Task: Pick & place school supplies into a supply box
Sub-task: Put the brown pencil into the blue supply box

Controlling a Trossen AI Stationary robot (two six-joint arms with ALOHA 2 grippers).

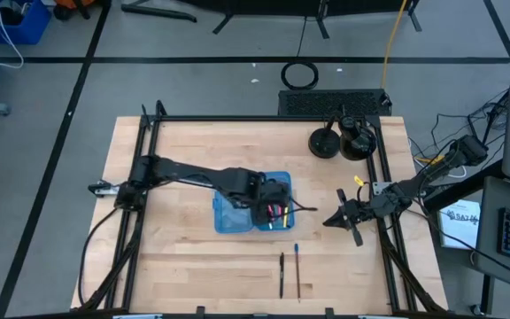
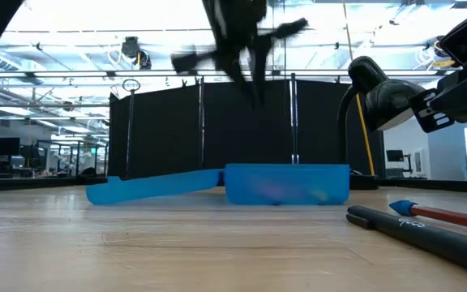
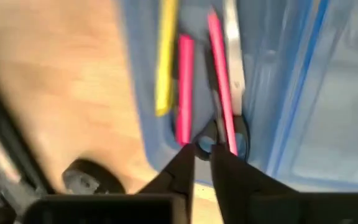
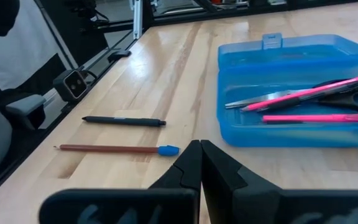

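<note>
Supply box [image 1: 237, 215] partly hidden by left pincer [image 1: 277, 208], centre frame.
Only the right pincer [image 1: 343, 219] is seen closed; pen [image 2: 428, 235] lettering unreadable.

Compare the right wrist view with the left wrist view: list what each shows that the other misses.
Only the right wrist view shows the black pen and the red pencil with a blue tip lying on the table outside the supply box, plus the right gripper, fingers together.

Only the left wrist view shows a yellow pen in the box and the left gripper just above the box's contents.

Both show the box holding two pink pens and the scissors.
</note>
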